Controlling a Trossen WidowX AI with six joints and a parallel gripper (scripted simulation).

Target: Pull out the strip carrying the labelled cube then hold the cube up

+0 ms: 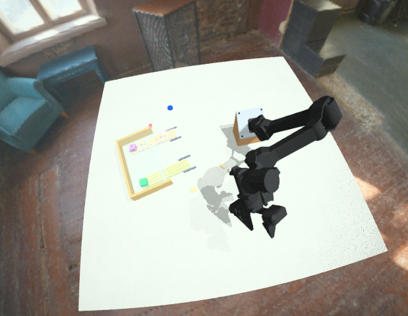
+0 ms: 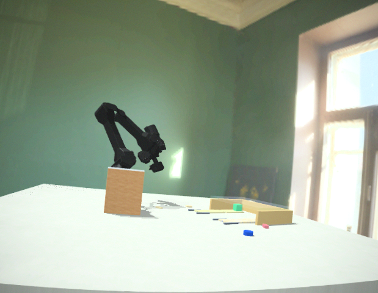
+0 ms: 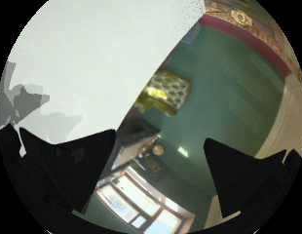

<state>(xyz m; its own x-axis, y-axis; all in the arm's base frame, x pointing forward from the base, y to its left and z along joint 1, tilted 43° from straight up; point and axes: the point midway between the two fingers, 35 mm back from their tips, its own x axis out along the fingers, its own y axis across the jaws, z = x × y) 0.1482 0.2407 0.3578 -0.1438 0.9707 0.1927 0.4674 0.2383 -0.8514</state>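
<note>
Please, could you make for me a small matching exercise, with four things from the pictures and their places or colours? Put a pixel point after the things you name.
1. purple cube (image 1: 132, 147)
2. green cube (image 1: 144, 182) (image 2: 237, 207)
3. small disc (image 1: 169, 107) (image 2: 248, 232)
4. tool (image 1: 262, 234) (image 3: 162, 139)

A. blue, outside the wooden frame
B. open
C. on the patterned strip
D. on the green-lined strip

Pairs: 1-C, 2-D, 3-A, 4-B

Cubes (image 1: 132, 147) (image 2: 237, 207) on strips (image 1: 176, 170) (image 2: 210, 211), walls (image 1: 124, 166) (image 2: 274, 217) around three sides
</note>
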